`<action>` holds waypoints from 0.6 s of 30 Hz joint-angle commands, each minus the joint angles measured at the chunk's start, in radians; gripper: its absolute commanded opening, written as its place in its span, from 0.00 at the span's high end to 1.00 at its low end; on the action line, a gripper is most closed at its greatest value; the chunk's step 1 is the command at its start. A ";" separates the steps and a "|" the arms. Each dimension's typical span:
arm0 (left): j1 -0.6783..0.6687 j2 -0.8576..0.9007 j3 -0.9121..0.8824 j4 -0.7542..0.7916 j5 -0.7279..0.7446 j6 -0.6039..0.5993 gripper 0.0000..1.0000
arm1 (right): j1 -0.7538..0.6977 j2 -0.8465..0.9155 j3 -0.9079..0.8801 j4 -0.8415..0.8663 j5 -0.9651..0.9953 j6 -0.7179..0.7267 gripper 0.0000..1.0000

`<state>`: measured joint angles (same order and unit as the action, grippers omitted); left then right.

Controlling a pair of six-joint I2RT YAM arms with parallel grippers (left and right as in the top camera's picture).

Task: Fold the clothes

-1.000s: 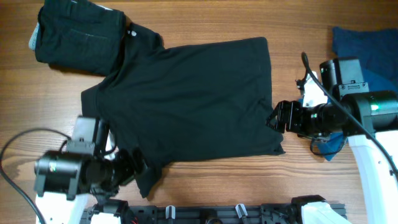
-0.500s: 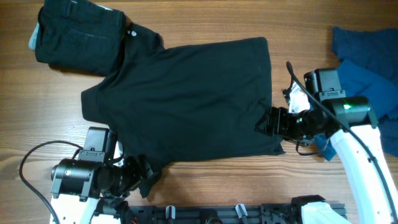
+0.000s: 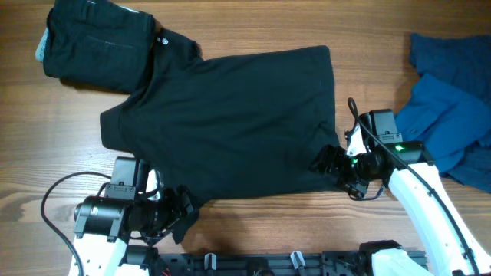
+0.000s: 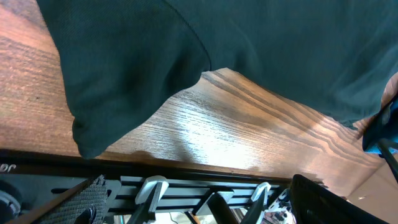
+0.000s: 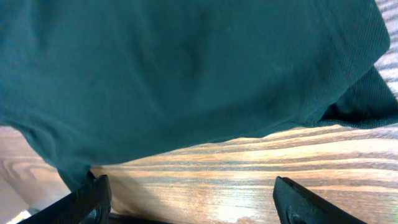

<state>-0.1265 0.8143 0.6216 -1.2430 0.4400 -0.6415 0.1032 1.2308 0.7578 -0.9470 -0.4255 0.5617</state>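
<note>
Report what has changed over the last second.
The right claw slid left, away from the blue clothes, to the near-right corner of the shirt, uncovering more blue fabric. The left claw shifted slightly right, by the shirt's sleeve. Both are open; nothing was taken hold of or let go. The shirt and the folded black garment stayed put.

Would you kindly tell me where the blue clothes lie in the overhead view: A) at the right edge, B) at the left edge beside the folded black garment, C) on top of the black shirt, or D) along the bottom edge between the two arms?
A: the blue clothes lie bunched at the right edge of the overhead view, apart from the black shirt spread out in the middle.
</note>
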 commanded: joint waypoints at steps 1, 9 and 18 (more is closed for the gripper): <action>-0.007 -0.002 -0.100 -0.100 0.003 -0.037 0.06 | 0.002 -0.002 -0.027 0.021 0.011 0.071 0.15; -0.007 -0.002 -0.101 -0.073 -0.143 -0.191 0.06 | 0.002 -0.002 -0.031 0.023 0.015 0.077 0.12; -0.007 0.000 -0.101 -0.068 -0.109 -0.275 0.08 | 0.002 -0.002 -0.031 0.043 0.019 0.122 0.12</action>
<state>-0.1265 0.8143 0.6029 -1.2026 0.3450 -0.7979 0.1032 1.2308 0.7334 -0.9173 -0.4217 0.6521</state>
